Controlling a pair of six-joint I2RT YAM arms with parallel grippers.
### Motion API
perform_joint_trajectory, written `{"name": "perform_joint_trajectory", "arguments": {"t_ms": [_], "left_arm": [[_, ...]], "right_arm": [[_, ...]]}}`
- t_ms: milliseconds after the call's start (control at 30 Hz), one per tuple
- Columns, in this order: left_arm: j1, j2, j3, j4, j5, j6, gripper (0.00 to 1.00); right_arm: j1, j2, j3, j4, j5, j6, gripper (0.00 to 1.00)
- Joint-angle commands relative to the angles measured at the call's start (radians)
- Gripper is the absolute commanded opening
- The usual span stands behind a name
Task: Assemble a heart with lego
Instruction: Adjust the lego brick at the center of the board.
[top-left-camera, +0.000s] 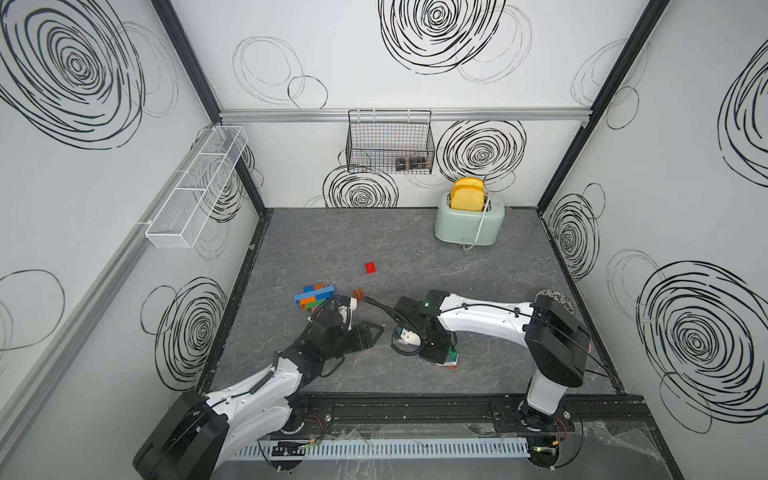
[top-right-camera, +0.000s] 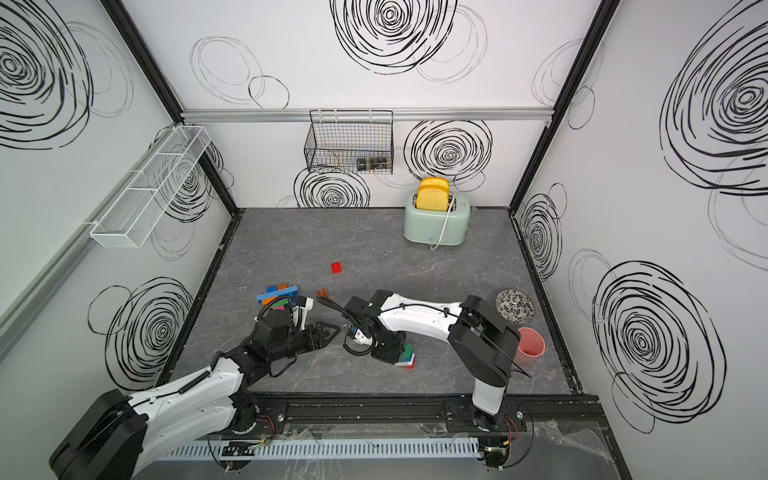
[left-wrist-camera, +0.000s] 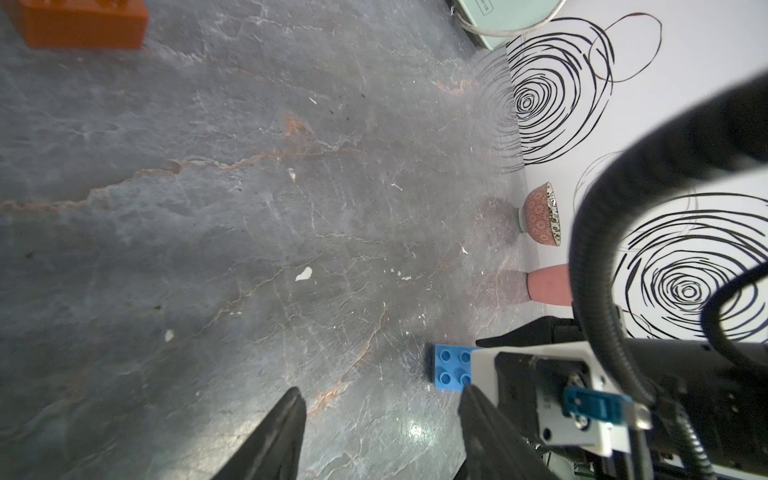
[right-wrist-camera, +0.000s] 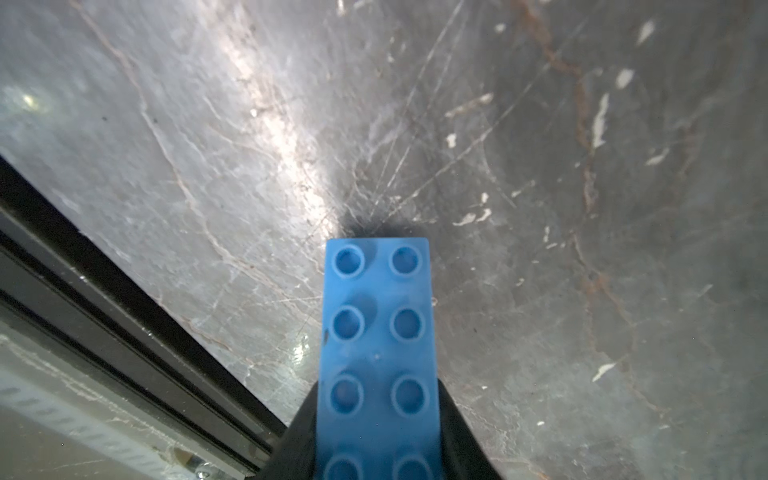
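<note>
My right gripper (right-wrist-camera: 376, 399) points down and is shut on a long blue brick (right-wrist-camera: 378, 324), black fingers on both its long sides. In both top views that spot shows a small stack of green, blue and red bricks (top-left-camera: 451, 358) (top-right-camera: 406, 356), partly hidden under the wrist. My left gripper (top-left-camera: 376, 332) (left-wrist-camera: 380, 399) is open above bare table, aimed at the right arm. In its wrist view the blue brick (left-wrist-camera: 451, 368) lies just past one finger. A joined cluster of blue, orange and green bricks (top-left-camera: 313, 296) lies behind the left wrist. A brown brick (top-left-camera: 358, 294) (left-wrist-camera: 83, 23) and a red brick (top-left-camera: 371, 268) lie loose.
A mint toaster (top-left-camera: 469, 224) with bread stands at the back right. A patterned bowl (top-right-camera: 515, 306) and a pink cup (top-right-camera: 530, 343) sit by the right wall. A wire basket (top-left-camera: 388, 143) and a white mesh shelf (top-left-camera: 195, 191) hang on the walls. A black rail (right-wrist-camera: 104, 316) edges the table front.
</note>
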Motion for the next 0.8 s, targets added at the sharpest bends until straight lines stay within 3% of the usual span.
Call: {"name": "perform_joint_trajectory", "arguments": {"t_ms": [0, 567, 767], "left_arm": [[0.008, -0.008, -0.006, 0.044, -0.002, -0.011, 0.64], [0.015, -0.016, 0.000, 0.036, -0.008, -0.013, 0.64], [0.051, -0.059, 0.020, -0.017, -0.008, -0.002, 0.64]], "right_arm": [[0.005, -0.030, 0.022, -0.012, 0.003, -0.007, 0.30], [-0.001, -0.092, 0.141, 0.010, 0.037, -0.015, 0.22], [-0.041, -0.206, 0.086, 0.217, 0.034, -0.040, 0.23]]}}
